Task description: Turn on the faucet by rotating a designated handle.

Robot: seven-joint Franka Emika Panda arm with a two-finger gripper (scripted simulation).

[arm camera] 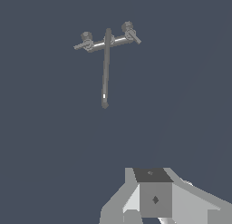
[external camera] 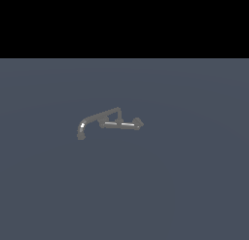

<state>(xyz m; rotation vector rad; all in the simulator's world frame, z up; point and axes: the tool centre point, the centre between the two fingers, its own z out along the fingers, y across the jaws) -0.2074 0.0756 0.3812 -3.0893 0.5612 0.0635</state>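
Dull-grey faucet point(external camera: 111, 121), slate-blue floor point(external camera: 194, 185)

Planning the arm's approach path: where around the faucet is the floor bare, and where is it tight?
Bare grey floor surrounds the faucet on every side in the exterior view. The only crowded spot is along its crossbar, between the two end handles and the spout. The gripper hangs well clear of it.

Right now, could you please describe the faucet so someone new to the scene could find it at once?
On the wide, flat blue-grey floor, look near the middle of the exterior view. The faucet is the only object lying there. It is small and dull grey, with a long arched spout, a shiny crossbar and a small knob at each end.
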